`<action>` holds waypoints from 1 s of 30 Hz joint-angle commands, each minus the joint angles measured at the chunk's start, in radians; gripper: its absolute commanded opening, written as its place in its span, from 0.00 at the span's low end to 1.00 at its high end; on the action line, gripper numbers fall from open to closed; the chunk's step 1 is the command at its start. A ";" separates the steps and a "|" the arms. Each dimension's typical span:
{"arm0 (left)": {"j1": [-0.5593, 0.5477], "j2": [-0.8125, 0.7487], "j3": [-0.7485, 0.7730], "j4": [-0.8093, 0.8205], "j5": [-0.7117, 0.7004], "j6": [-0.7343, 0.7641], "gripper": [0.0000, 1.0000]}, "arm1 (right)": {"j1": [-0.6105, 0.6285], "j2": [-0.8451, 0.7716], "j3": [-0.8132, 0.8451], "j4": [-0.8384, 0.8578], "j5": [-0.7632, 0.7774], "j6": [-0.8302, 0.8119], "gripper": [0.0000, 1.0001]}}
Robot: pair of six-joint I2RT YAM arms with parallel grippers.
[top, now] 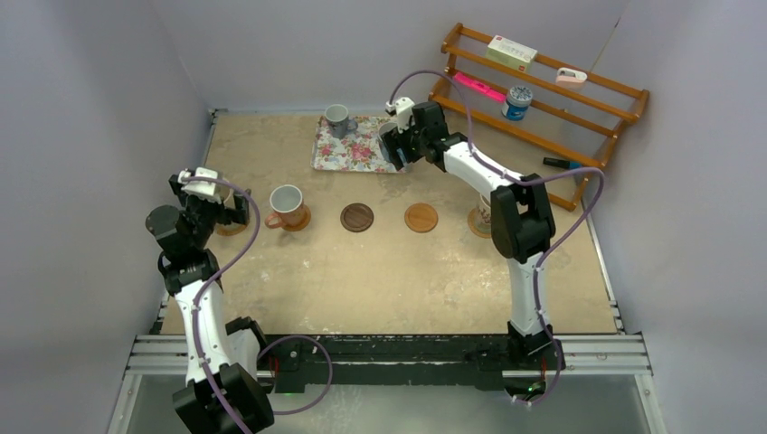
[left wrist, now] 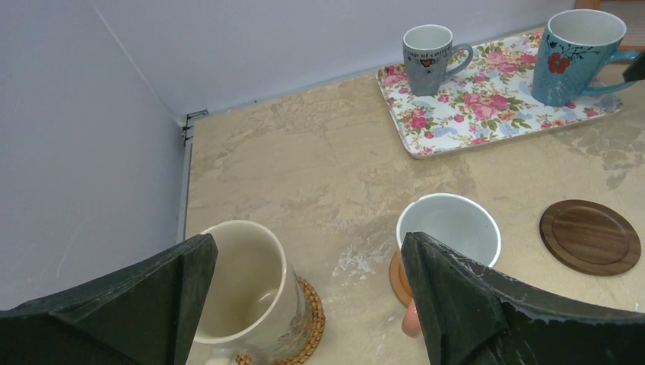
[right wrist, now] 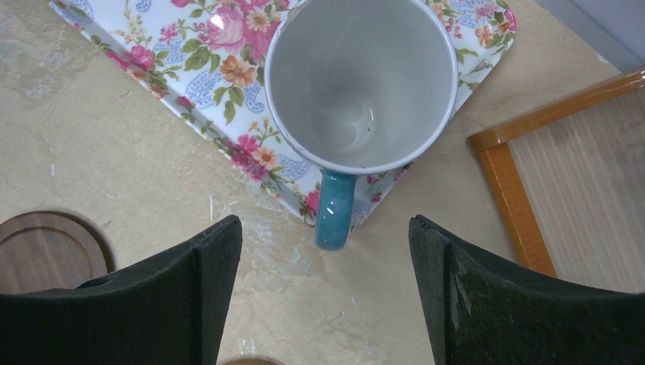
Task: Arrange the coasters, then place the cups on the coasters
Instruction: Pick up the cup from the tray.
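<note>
- My left fingers (left wrist: 304, 255): spread wide above the cream mug (left wrist: 243, 289) on its woven coaster (left wrist: 310, 319), left side of the tabletop (top: 407, 280).
- My right fingers (right wrist: 325, 251): apart, either side of the blue mug (right wrist: 357, 76)'s handle, not touching it.
- Blue mug and grey mug (left wrist: 427, 57): on the floral tray (left wrist: 471, 106), far centre.
- Reddish mug (top: 287, 206): on a coaster.
- Dark wood coaster (left wrist: 589, 237) and orange coaster (top: 421, 217): bare.

Soft, even light, faint shadows. A small glare streaks the handle of the blue mug (right wrist: 361, 84) just ahead of the right tool (right wrist: 323, 228).
</note>
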 commanded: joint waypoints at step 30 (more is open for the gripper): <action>0.004 -0.009 -0.011 0.056 0.043 -0.014 1.00 | 0.004 0.026 -0.022 0.108 0.089 0.030 0.60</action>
